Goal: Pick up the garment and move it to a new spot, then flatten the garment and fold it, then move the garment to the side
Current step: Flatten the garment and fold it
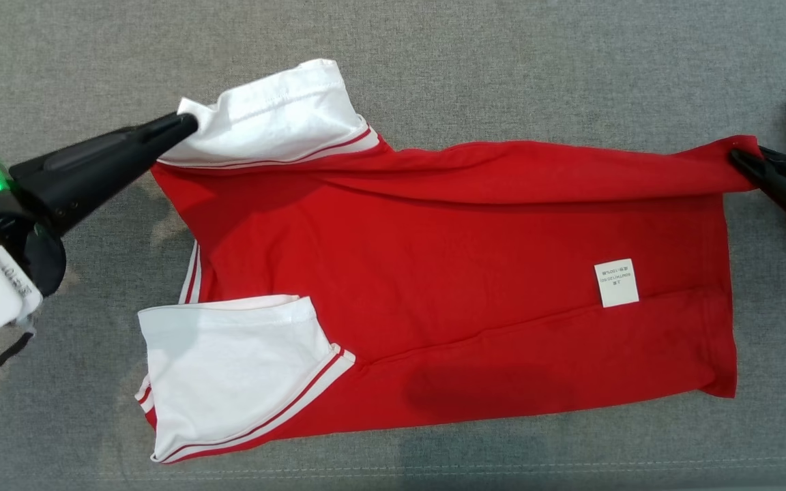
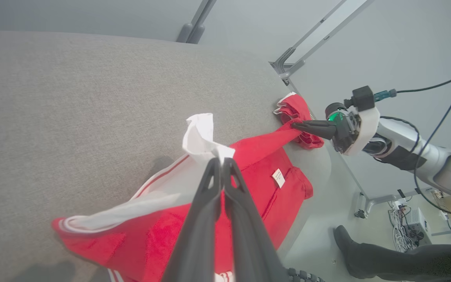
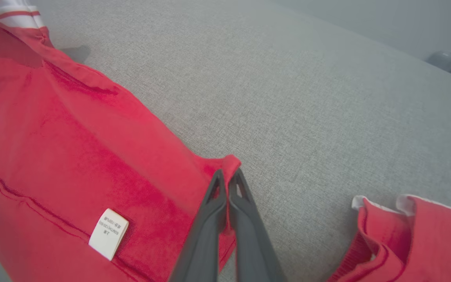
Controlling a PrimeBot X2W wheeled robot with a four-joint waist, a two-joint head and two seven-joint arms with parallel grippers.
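Nearest edge: red garment [image 1: 434, 273] lies spread on the grey cloth-covered bench [image 1: 502, 68], sleeves toward the robot's left, hem toward its right. Near sleeve [image 1: 229, 368], white with red-striped trim, is folded in over the red body and lies flat. Near hem corner flat on the bench, lower right in the head view. Mid-body: a small white label [image 1: 616, 282] sits on the red cloth toward the hem end, with a long crease running just below it. Far edge: the cloth is drawn into a taut ridge between the two tools. Left tool [image 1: 188, 124], fingers pressed together, pinches the outer corner of the far sleeve [image 1: 277, 112], also white; in the left wrist view that sleeve stands up off the bench above the closed tips [image 2: 221, 162], with a shadow under it. Right tool [image 1: 737, 158], likewise clamped tight, grips the far hem corner; its wrist view shows red cloth nipped between the tips [image 3: 227, 176]. Beyond it to the right, apart from the held piece, a second garment [image 3: 405, 235], red with white edging, lies bunched near the bench edge. Off the bench, a person's dark foot [image 2: 347, 243] on the floor.
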